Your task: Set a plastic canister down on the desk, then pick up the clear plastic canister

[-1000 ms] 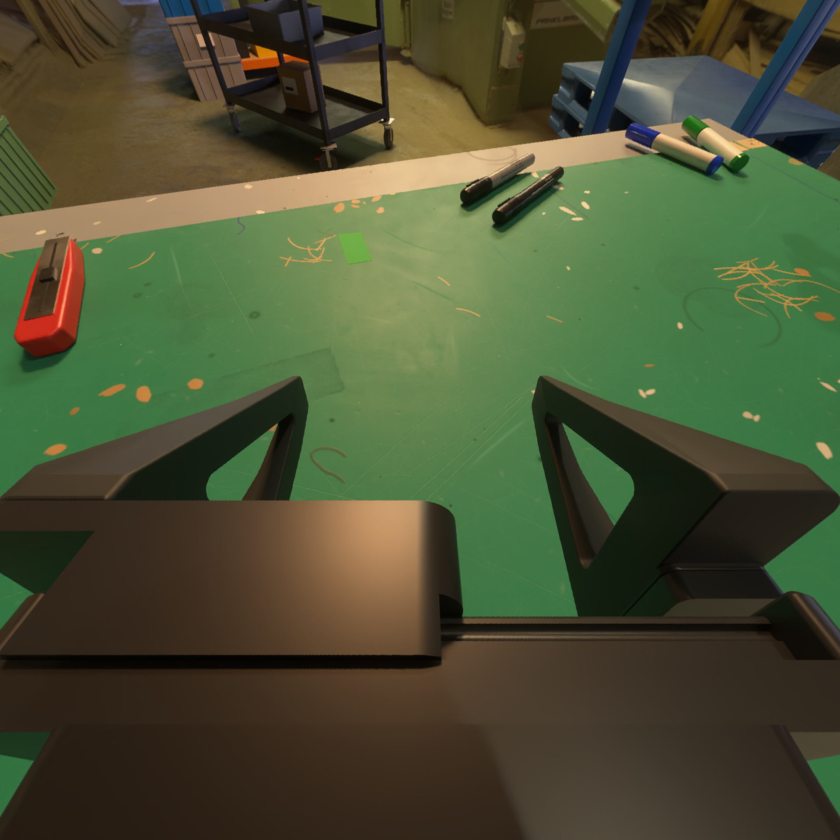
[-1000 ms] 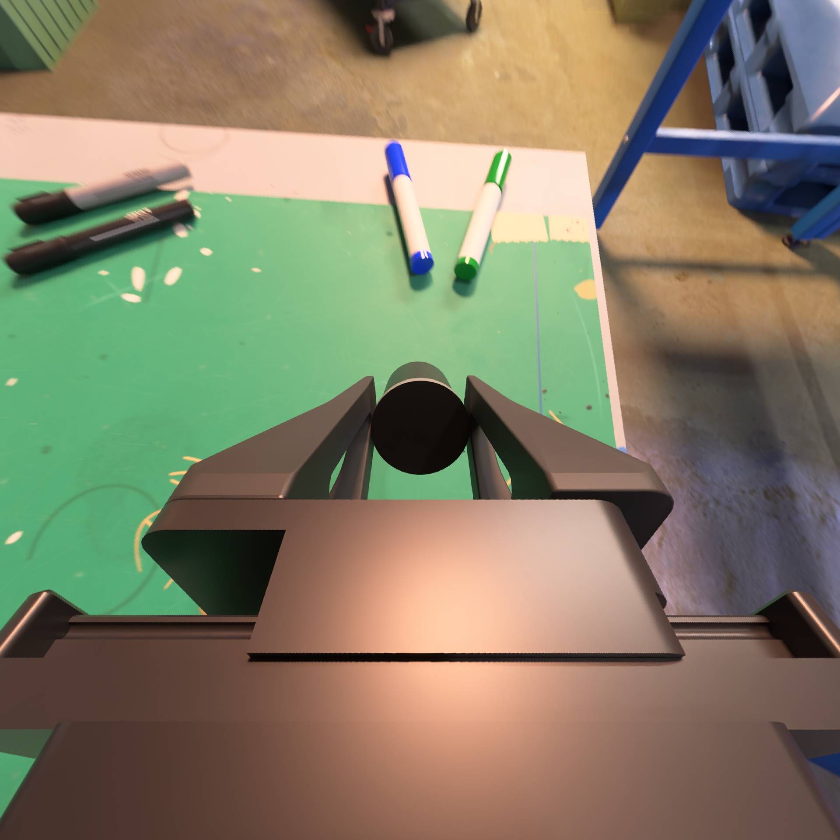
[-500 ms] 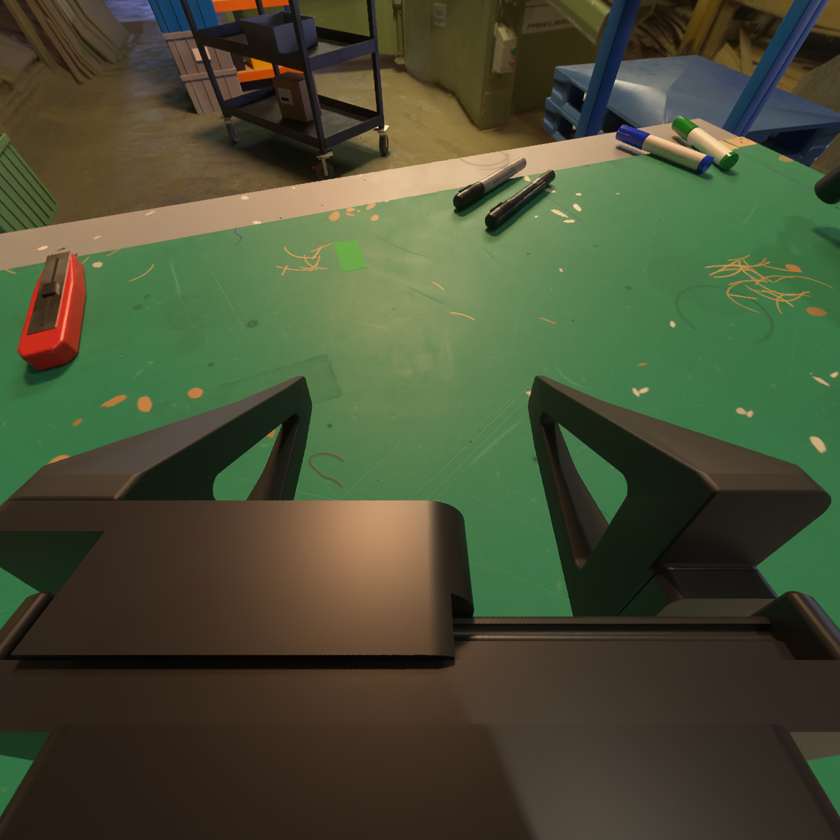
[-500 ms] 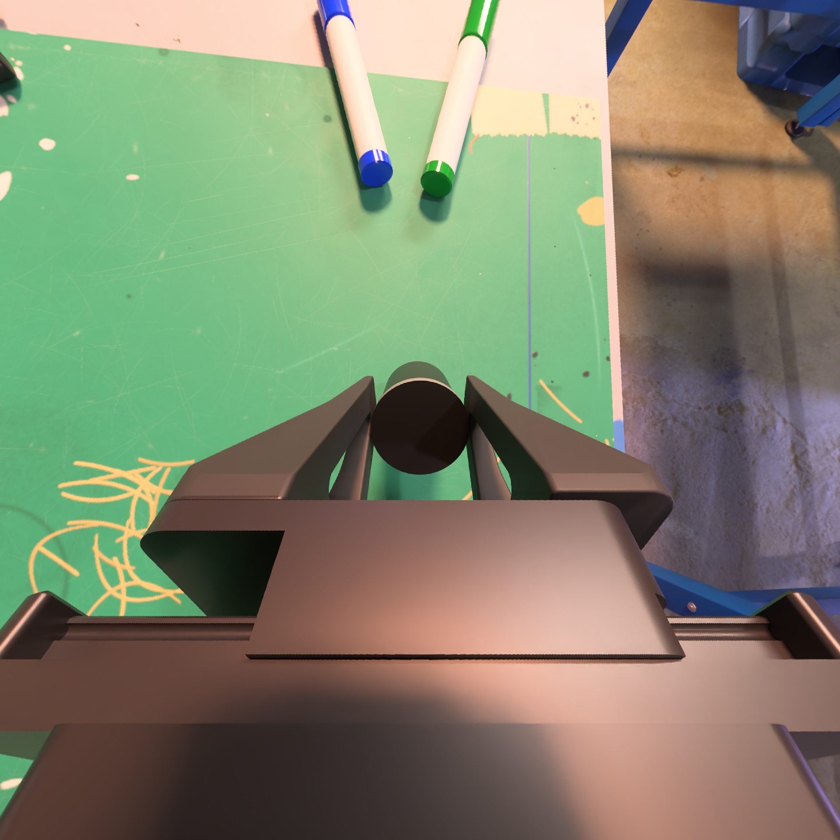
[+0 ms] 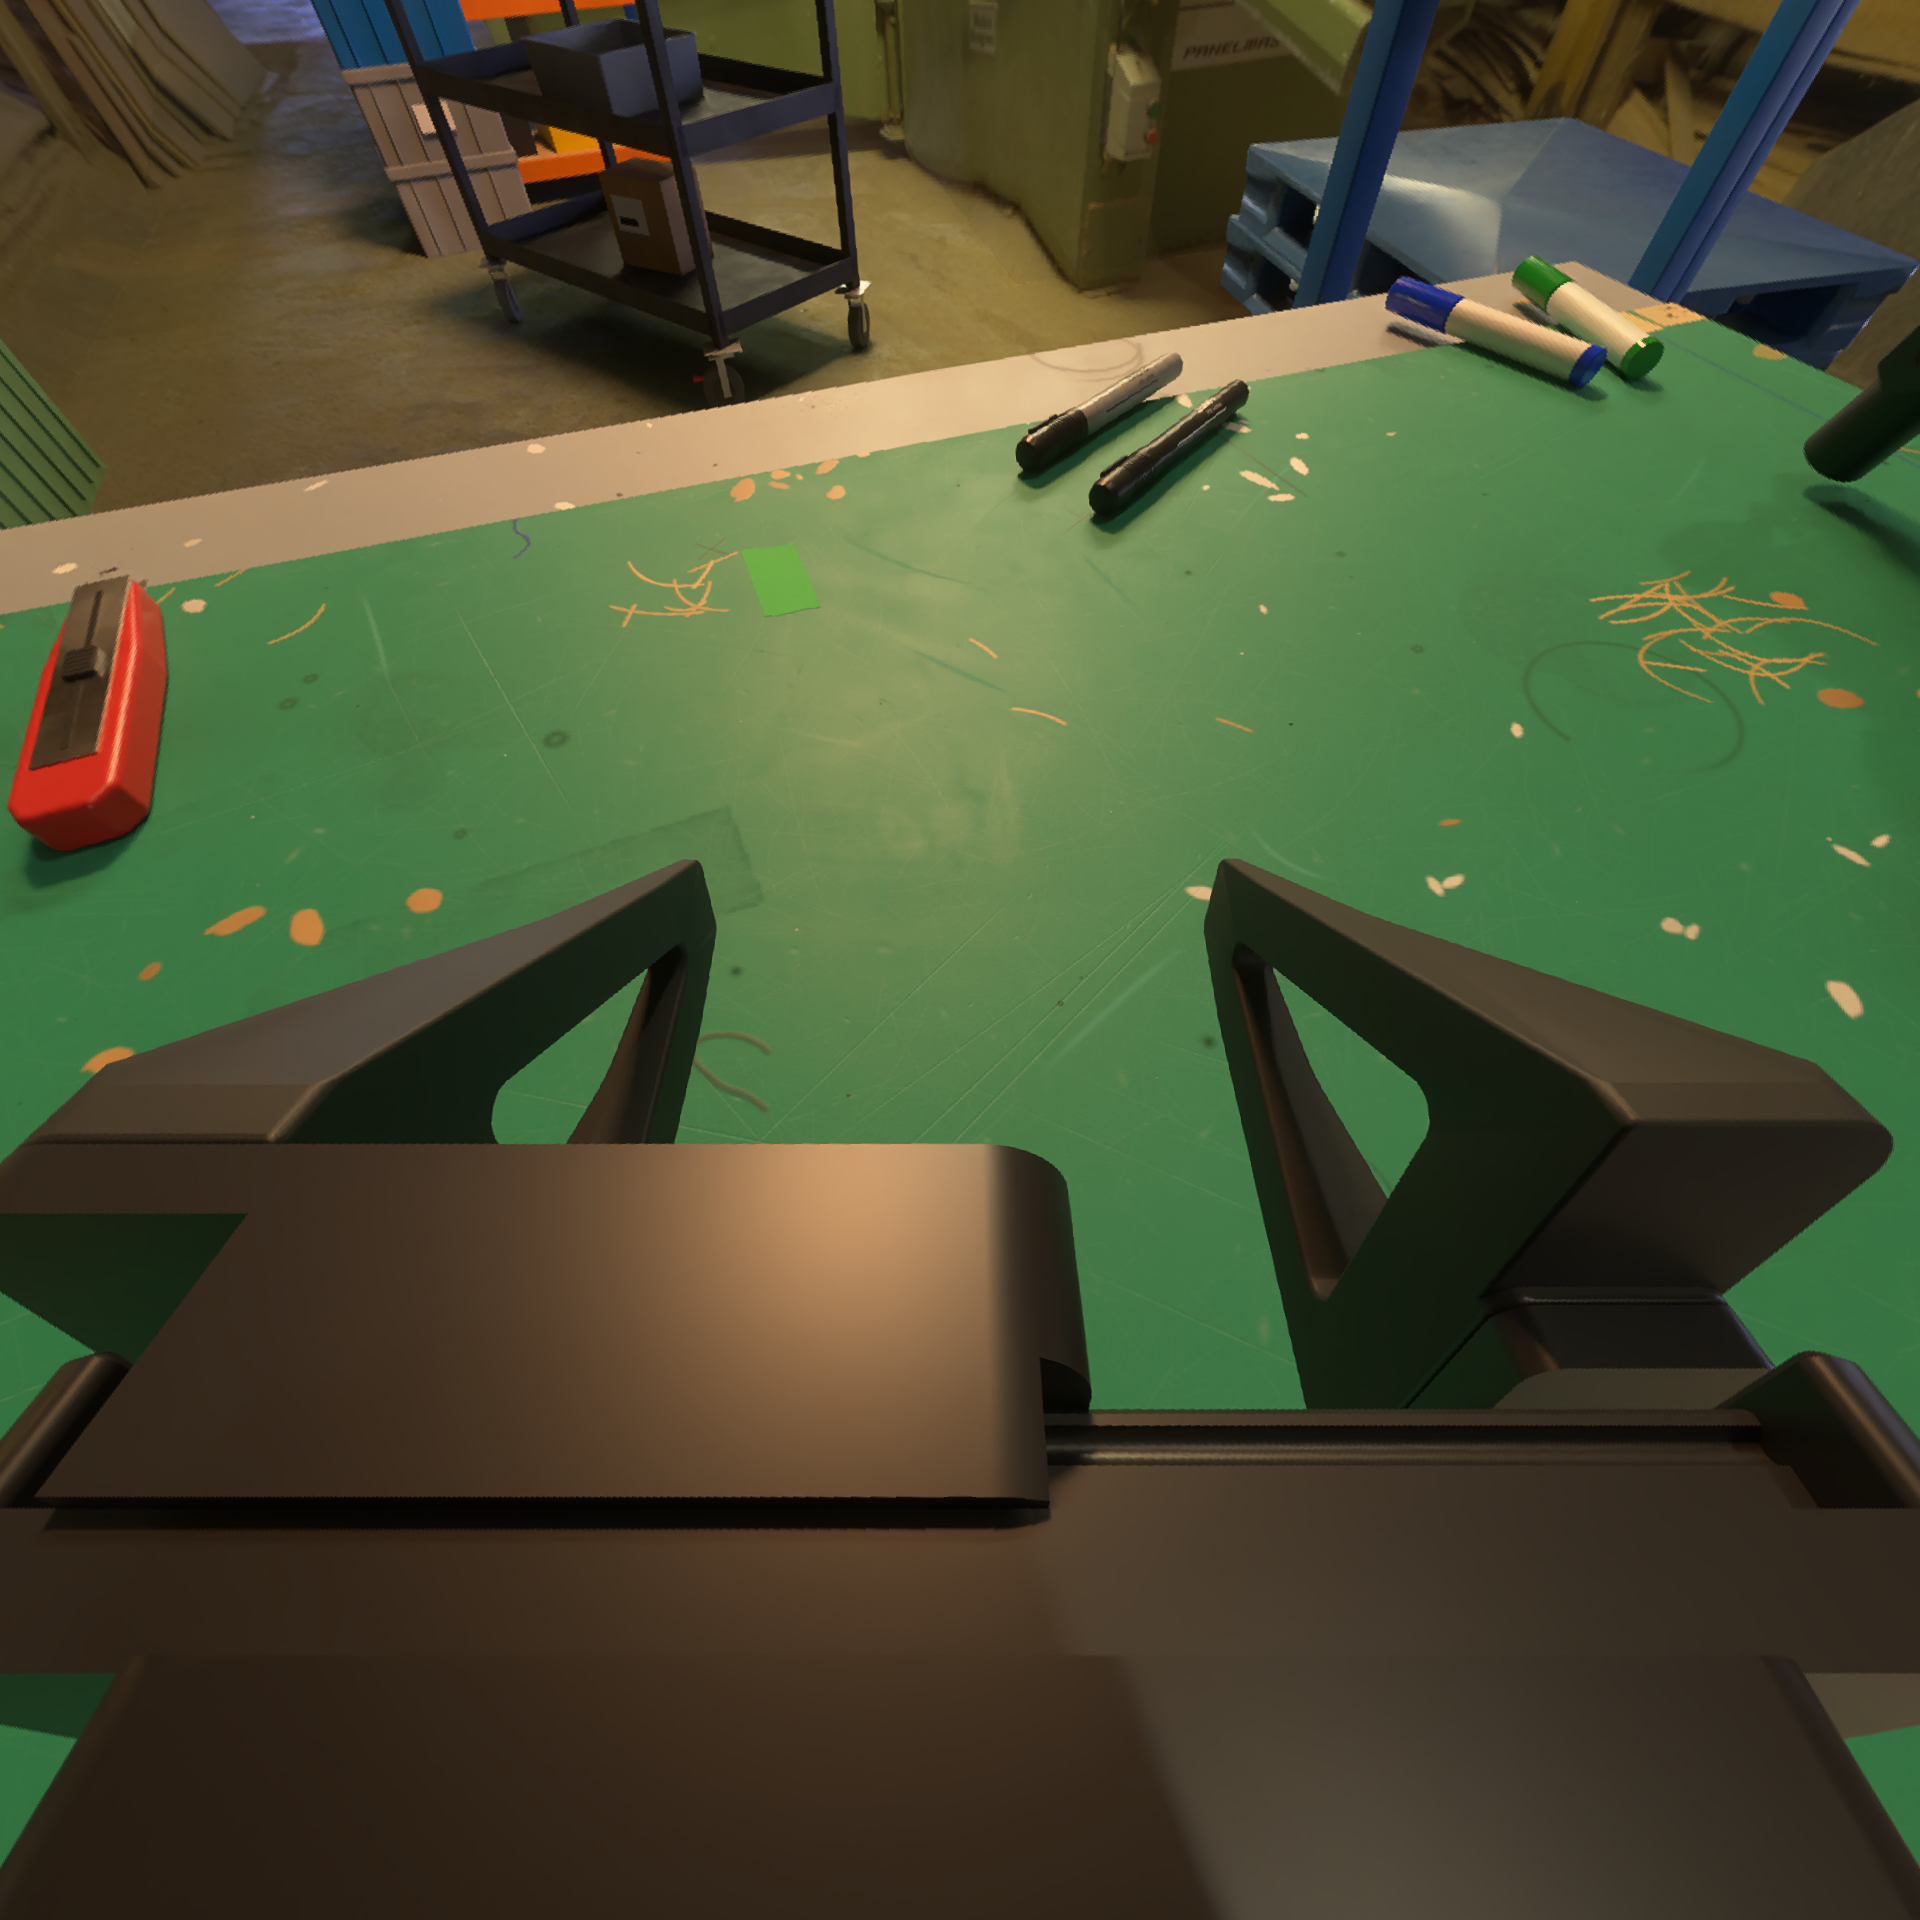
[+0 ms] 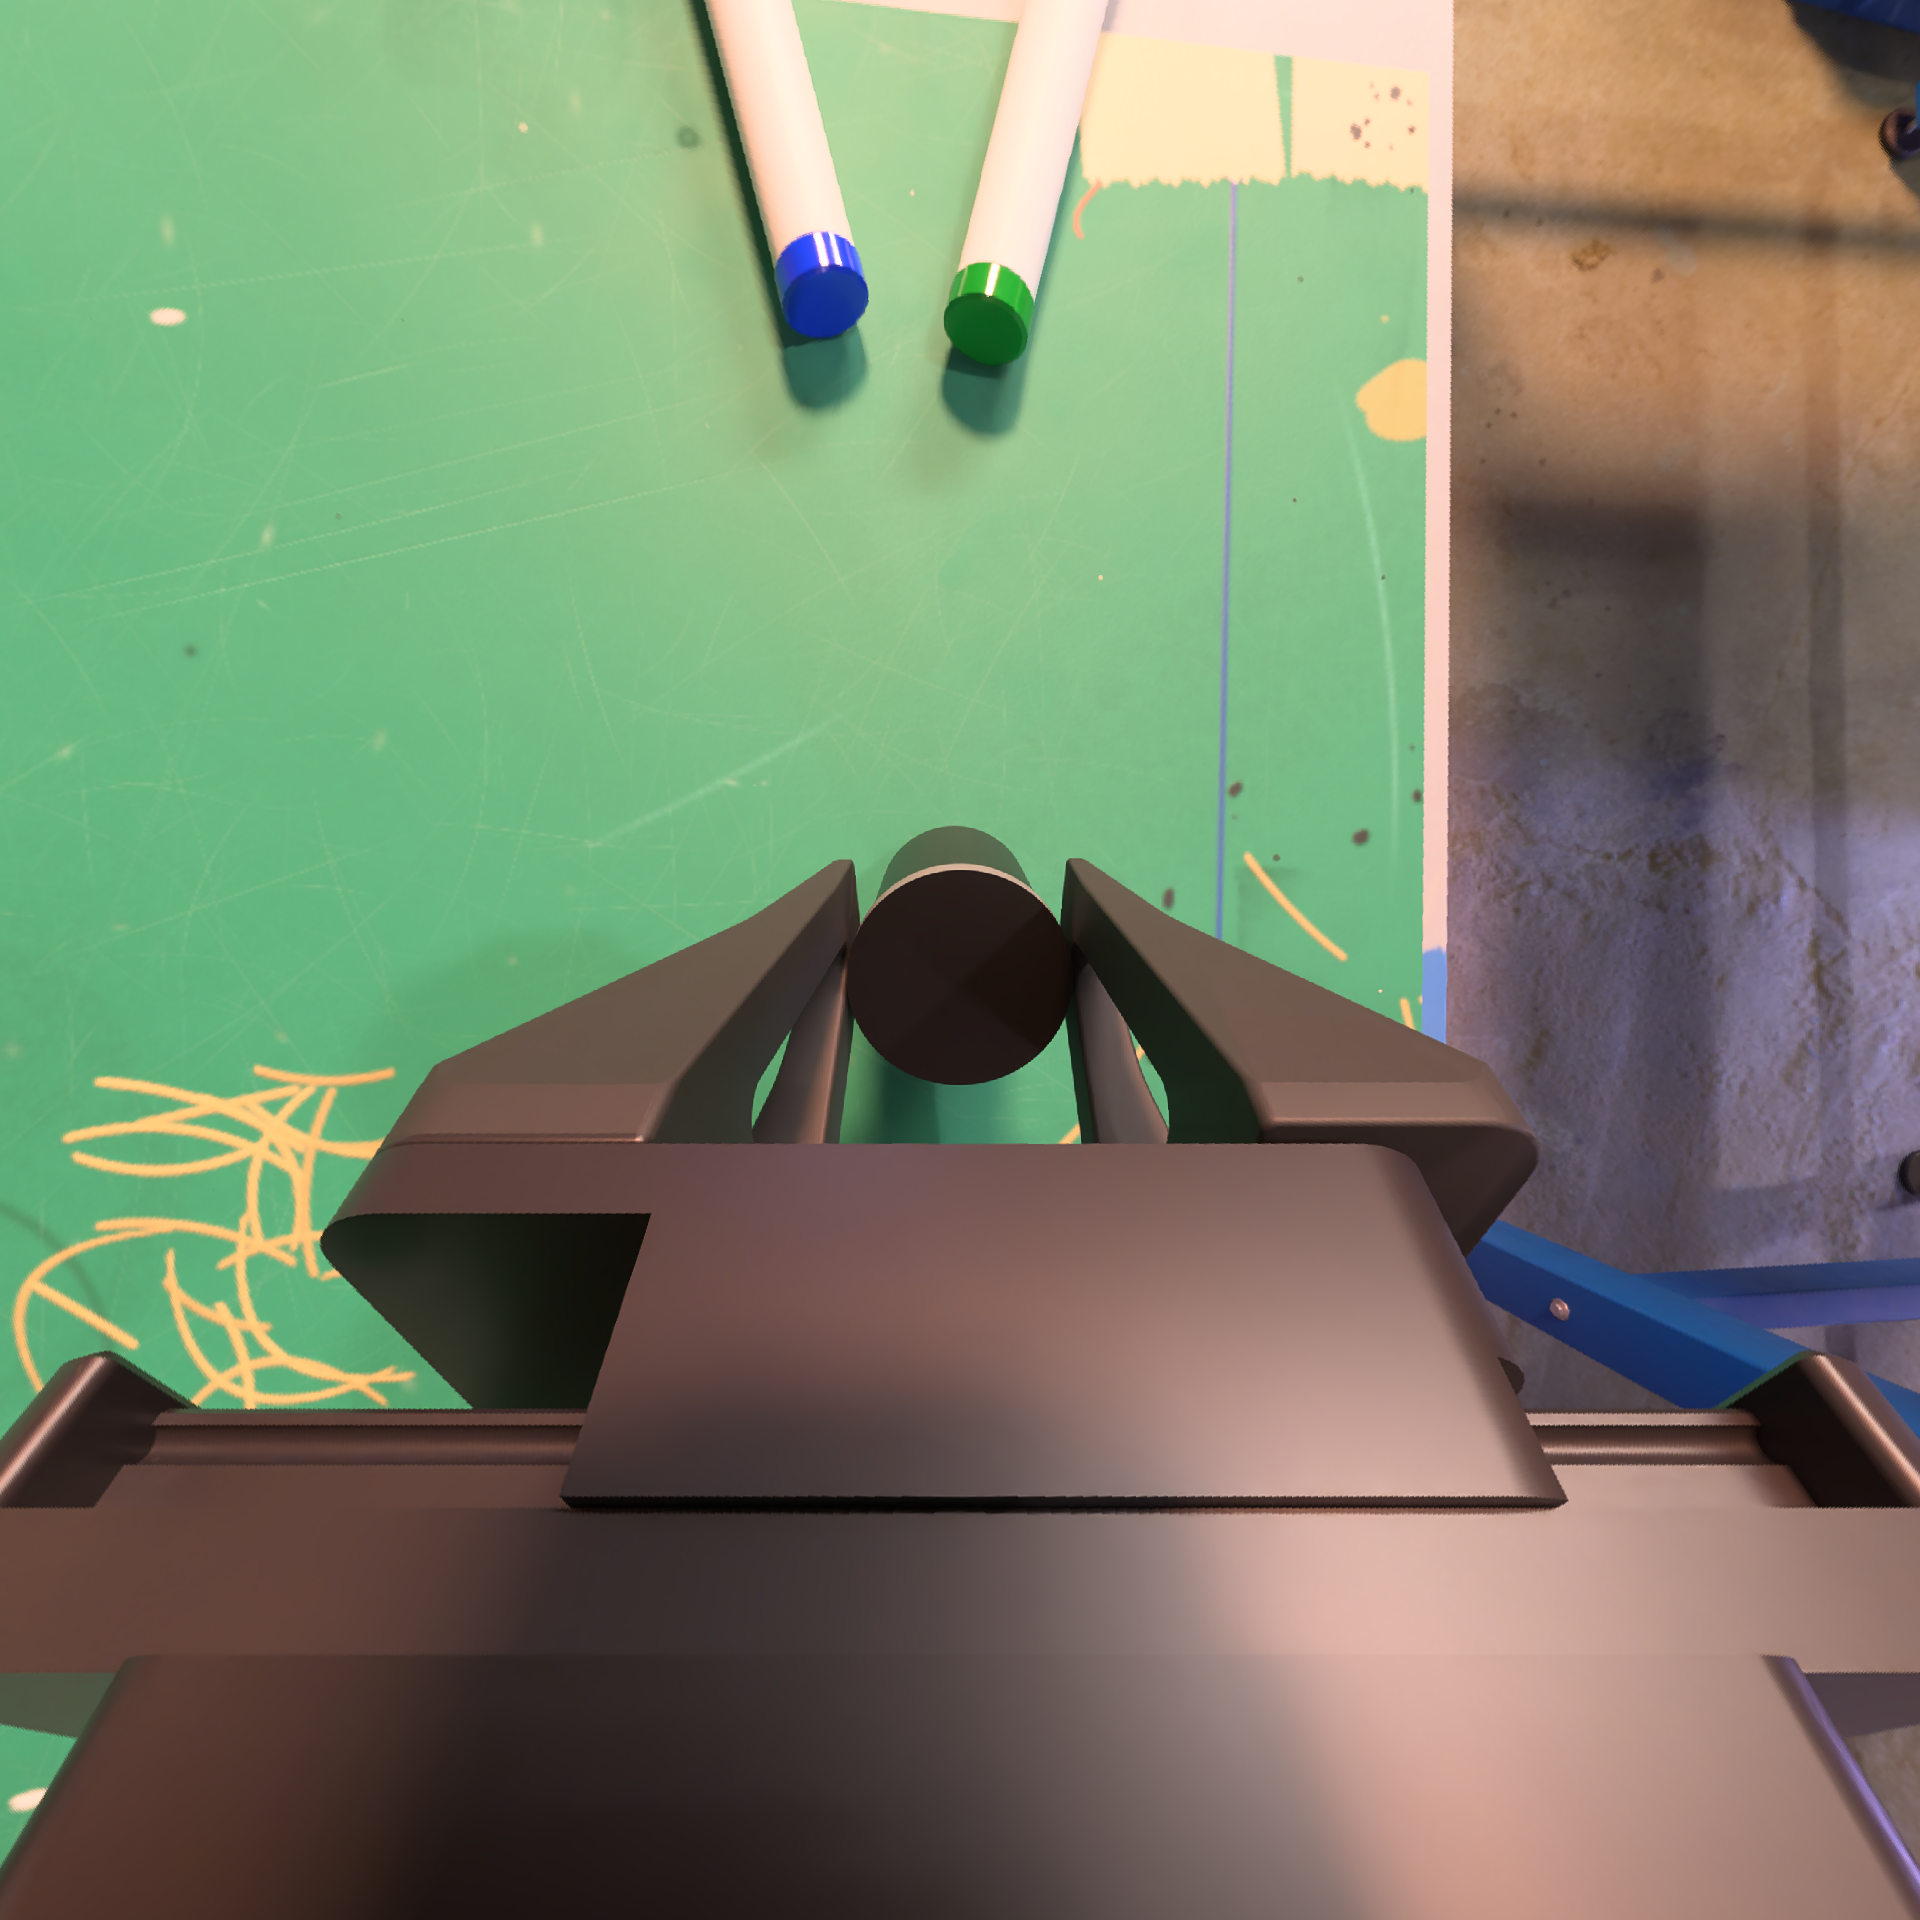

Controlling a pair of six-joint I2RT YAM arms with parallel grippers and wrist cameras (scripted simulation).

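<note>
Gripping a dark canister (image 6: 956,977) between its two fingers, the right gripper (image 6: 958,935) is pointing nearly straight down at the green desk (image 6: 520,623), with the canister's round end facing the camera and its body running away toward the mat beneath; whether it is touching the desk I cannot tell. Just ahead of the fingertips, a blue-capped marker (image 6: 800,187) and a green-capped marker (image 6: 1013,197) are lying side by side, caps away from the gripper, and off to the gripper's right the desk edge is dropping to the floor. The left gripper (image 5: 956,997) is hanging low over the mat with its fingers spread wide and nothing between them. Ahead of it and slightly right, two black markers (image 5: 1132,436) are lying near the far edge; farther right the same blue and green markers are resting, and the canister's dark end (image 5: 1860,436) is showing at the frame's right border. Far to its left a red utility knife (image 5: 88,717) is lying.
</note>
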